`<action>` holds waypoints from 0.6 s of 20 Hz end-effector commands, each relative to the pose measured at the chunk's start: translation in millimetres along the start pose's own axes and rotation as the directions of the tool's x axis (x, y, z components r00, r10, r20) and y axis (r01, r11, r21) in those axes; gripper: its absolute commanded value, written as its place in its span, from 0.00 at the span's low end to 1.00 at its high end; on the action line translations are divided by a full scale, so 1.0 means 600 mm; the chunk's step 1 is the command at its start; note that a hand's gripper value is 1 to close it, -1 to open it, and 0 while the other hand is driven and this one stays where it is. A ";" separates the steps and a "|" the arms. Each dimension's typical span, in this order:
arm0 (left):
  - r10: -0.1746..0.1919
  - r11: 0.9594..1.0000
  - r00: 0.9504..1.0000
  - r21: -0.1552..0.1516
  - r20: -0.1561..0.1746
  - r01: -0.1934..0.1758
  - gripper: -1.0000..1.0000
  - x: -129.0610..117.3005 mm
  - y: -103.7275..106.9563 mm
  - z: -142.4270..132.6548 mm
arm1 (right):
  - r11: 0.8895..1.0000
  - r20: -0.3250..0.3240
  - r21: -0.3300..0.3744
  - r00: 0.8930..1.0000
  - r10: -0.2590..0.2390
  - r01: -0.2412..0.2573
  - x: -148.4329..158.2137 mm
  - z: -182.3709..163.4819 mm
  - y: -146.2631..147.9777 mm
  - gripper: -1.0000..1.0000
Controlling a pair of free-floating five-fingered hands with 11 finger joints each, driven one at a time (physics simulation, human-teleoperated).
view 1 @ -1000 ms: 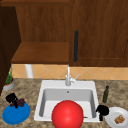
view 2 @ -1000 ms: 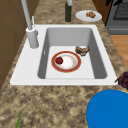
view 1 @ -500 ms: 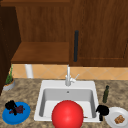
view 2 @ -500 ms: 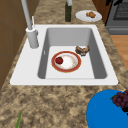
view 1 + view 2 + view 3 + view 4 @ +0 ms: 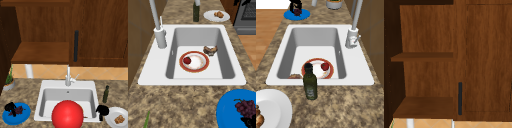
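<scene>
Left hand: your left hand (image 5: 10, 107) sits at the lower left of the front view, fingers curled down onto the grapes (image 5: 18, 110); whether they pinch them you cannot tell
Grapes: on the blue plate (image 5: 22, 118), left of the sink (image 5: 40, 100)
Right hand: your right hand (image 5: 102, 110) hangs at the lower right, just beside the white plate (image 5: 111, 121); its fingers are unclear
Further out: a green bottle (image 5: 106, 94) stands above that plate

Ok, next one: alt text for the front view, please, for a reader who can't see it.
The left hand rests on dark grapes on a blue plate left of a white sink, while the right hand hangs at the sink's right edge beside a white plate of food. A red ball fills the foreground, with a bottle, faucet and wooden cabinets behind.
</scene>
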 end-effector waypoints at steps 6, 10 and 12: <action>-0.018 1.000 0.999 -0.003 0.031 0.018 0.00 0.031 0.037 0.007 | 1.000 0.000 0.000 1.000 0.000 0.000 0.000 0.000 0.000 0.50; -0.006 0.999 1.000 -0.048 0.026 0.008 0.00 0.079 0.064 -0.019 | 1.000 0.000 0.000 1.000 0.000 0.000 0.000 0.000 0.000 0.50; 0.004 0.998 0.999 -0.058 0.041 -0.001 0.00 0.104 0.074 -0.031 | 1.000 0.000 0.000 1.000 0.000 0.000 0.000 0.000 0.000 0.50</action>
